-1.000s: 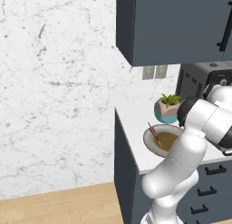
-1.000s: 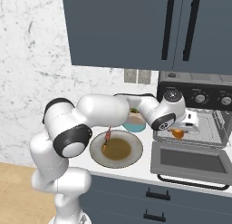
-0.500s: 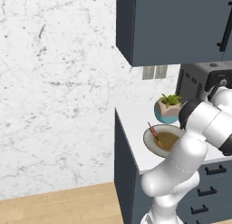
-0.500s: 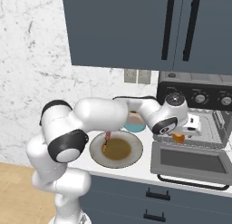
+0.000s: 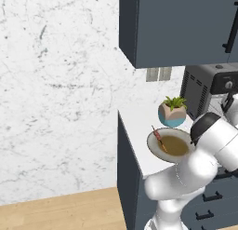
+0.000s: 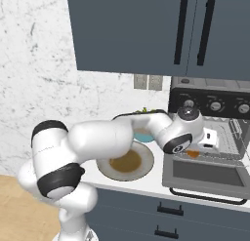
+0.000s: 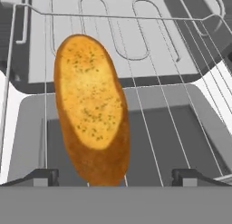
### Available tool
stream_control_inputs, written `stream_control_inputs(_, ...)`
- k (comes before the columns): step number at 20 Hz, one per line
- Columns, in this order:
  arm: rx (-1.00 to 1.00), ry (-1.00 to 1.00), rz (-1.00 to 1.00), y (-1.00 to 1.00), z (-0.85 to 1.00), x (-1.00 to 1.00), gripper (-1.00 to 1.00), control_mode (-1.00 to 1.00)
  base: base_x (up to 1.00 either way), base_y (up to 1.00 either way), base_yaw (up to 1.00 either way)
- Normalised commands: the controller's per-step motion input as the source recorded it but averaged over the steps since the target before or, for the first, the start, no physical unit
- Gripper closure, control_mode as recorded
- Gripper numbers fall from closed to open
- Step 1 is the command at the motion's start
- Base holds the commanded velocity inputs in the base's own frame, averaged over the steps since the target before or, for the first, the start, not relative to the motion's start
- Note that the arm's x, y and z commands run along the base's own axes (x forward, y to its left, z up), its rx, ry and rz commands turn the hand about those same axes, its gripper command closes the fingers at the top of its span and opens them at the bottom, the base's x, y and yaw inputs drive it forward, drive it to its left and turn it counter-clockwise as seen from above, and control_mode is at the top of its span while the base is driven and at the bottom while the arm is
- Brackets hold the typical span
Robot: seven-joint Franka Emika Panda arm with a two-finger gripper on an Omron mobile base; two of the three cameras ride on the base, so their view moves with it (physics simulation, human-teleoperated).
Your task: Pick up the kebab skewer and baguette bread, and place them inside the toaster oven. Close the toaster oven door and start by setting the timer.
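The baguette bread point(image 7: 93, 109), a golden-orange loaf, lies on the wire rack point(image 7: 158, 128) of the toaster oven point(image 6: 210, 106), whose drop-down door point(image 6: 205, 174) hangs open. My gripper point(image 7: 115, 177) is open, its fingertips point(image 7: 45, 175) standing either side of the loaf's near end without touching it. From the right base the gripper point(image 6: 211, 139) is at the oven's mouth, with a bit of the baguette bread point(image 6: 193, 153) below it. The kebab skewer point(image 5: 159, 137) rests on the left rim of the plate point(image 5: 153, 147).
A potted plant point(image 5: 173, 113) stands behind the plate, next to the toaster oven point(image 5: 204, 89). The oven's knobs point(image 6: 215, 106) sit above its opening. The plate point(image 6: 146, 169) lies left of the open door. Dark wall cabinets point(image 6: 146, 30) hang overhead.
The jaws have spread wider and the baguette bread has dropped from them onto the rack. The hand has moved slightly down.
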Motion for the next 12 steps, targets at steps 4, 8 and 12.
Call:
stream_control_inputs(4, 0.0, -0.04, 0.0, 0.35, 1.0, -0.7, -1.0, -1.0, 0.0, 0.0, 0.0)
stream_control_inputs(8, -0.04, -0.05, 0.0, 0.75, 0.5, -1.0, -1.0, -1.0, 0.0, 0.0, 0.0)
stream_control_inputs(12, -0.09, 0.0, -0.03, 1.0, 0.0, -1.0, -1.0, -1.0, 0.0, 0.0, 0.0)
